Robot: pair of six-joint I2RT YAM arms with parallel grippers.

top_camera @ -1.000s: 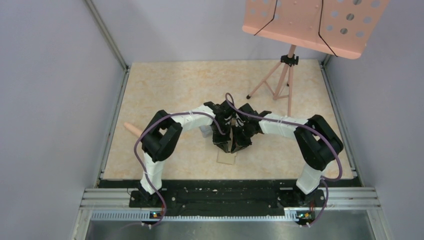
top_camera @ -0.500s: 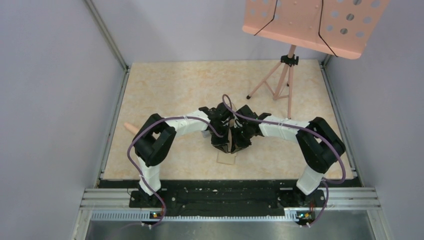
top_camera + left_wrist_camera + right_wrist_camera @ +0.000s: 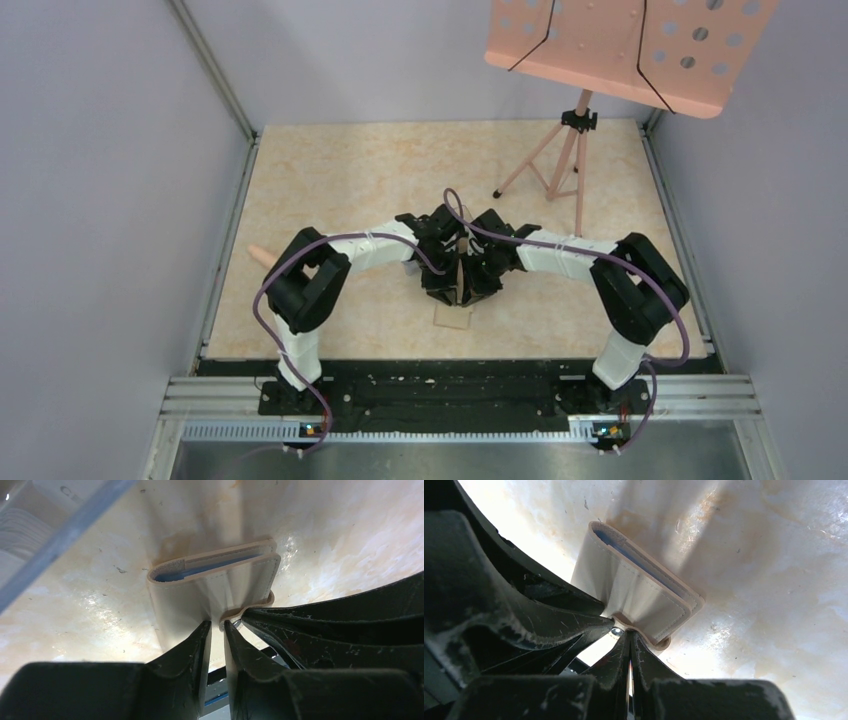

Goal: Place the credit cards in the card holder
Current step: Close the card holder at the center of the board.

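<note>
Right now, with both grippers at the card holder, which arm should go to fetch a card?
Left, probably. The clear box with the white cards lies on the side of the left gripper, while the right gripper is shut on the card holder by its tab and can steady it.

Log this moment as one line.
left gripper: part open at card holder | right gripper: shut on card holder | card holder: folded, blue lining visible

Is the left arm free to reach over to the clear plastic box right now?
Probably yes. The left pincer looks part open at the card holder, which the right pincer pinches, so it can move away. The clear plastic box sits close by, nothing visibly between.
</note>
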